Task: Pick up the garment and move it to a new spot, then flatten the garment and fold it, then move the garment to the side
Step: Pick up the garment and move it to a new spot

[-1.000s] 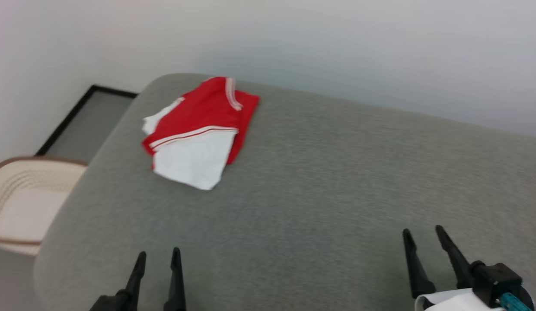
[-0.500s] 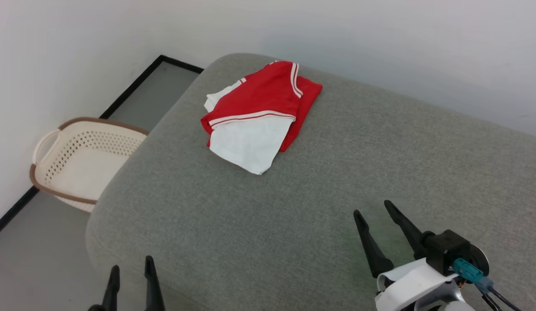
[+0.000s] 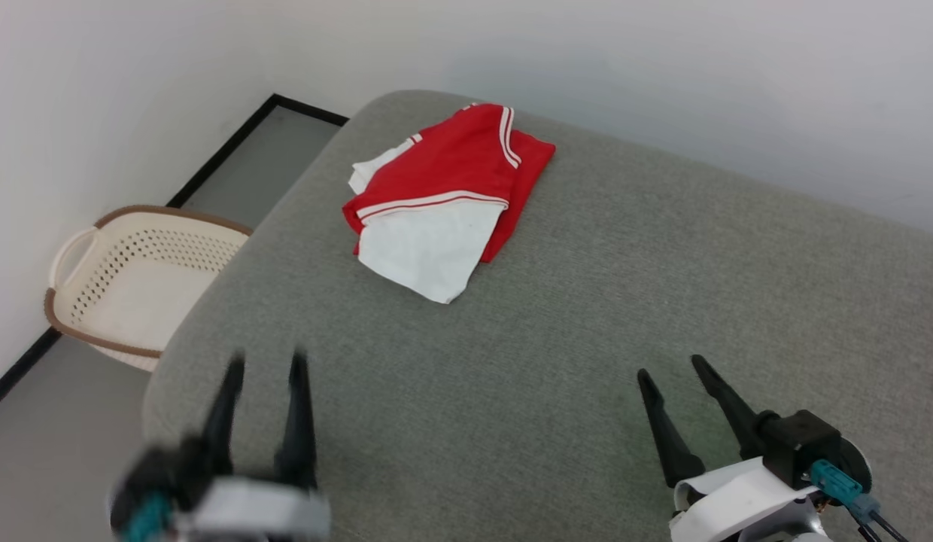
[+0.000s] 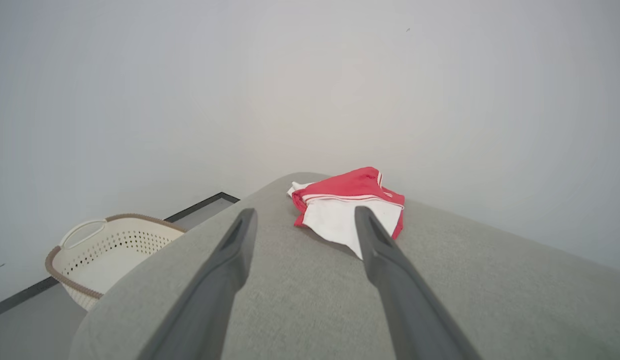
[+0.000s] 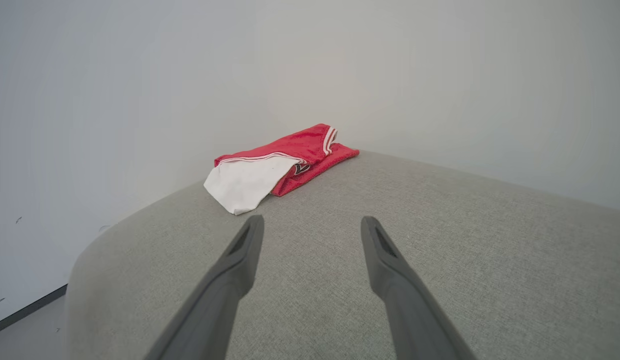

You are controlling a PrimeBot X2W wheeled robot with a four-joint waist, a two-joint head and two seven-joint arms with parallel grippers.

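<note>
The garment [image 3: 444, 199] is a red T-shirt with a white sleeve on top, lying folded near the far left corner of the grey cushioned surface [image 3: 572, 339]. It also appears ahead of the fingers in the left wrist view as the garment [image 4: 347, 205] and in the right wrist view as the garment [image 5: 277, 167]. My left gripper [image 3: 265, 365] hovers open and blurred over the near left edge, well short of the shirt. Over the near right part, my right gripper [image 3: 671, 367] is open with nothing between its fingers.
A cream perforated laundry basket [image 3: 128, 282] with a brown rim stands on the floor left of the cushion, also seen as the basket [image 4: 107, 250]. A white wall [image 3: 662, 75] runs close behind the cushion. Its left edge drops to grey floor [image 3: 45, 452].
The head camera swung, shifting the whole picture and bringing more of the basket into view. My left gripper has risen forward into the picture and is blurred; the garment lies as before.
</note>
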